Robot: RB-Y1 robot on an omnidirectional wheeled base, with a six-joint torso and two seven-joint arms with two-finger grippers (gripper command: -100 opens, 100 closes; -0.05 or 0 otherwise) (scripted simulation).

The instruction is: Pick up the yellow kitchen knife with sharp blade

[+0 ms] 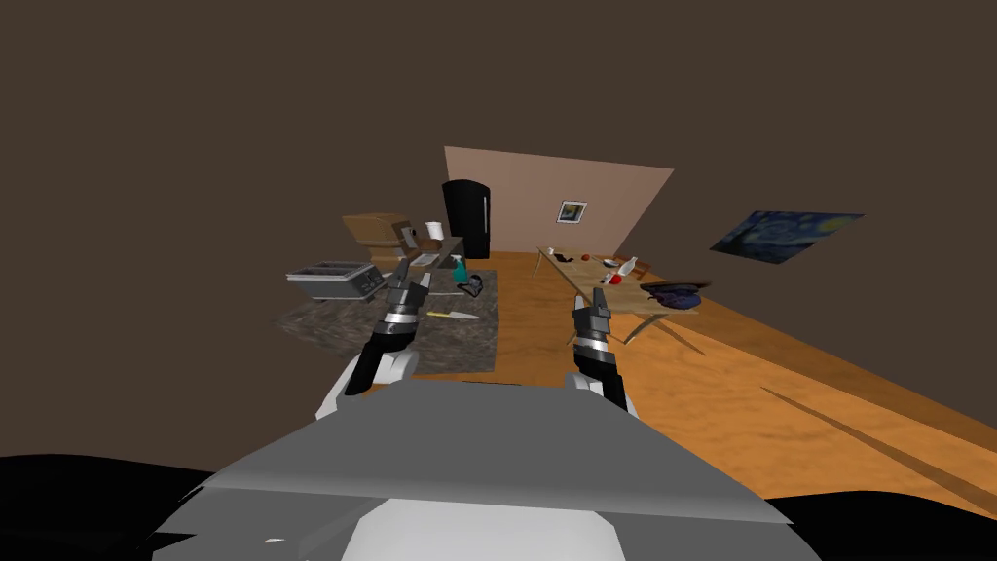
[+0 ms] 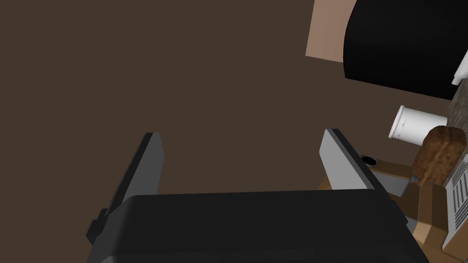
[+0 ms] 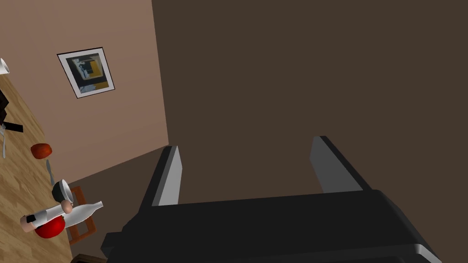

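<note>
Nothing grasped yet. Yellow knife [image 1: 454, 315] lies flat on the speckled tabletop [image 1: 321, 326], near the left gripper [image 1: 407, 280]. Left and right gripper [image 1: 590, 300] fingers are spread, empty. Reach and grasp still to do.

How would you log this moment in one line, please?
knife: lying on counter, not grasped | left gripper: jaws open, empty | right gripper: jaws open, empty

Knife [image 1: 456, 315] on counter [image 1: 458, 349], right of left tool [image 1: 402, 278]; fridge [image 1: 466, 220] behind counter; table [image 1: 582, 280] to right.
</note>
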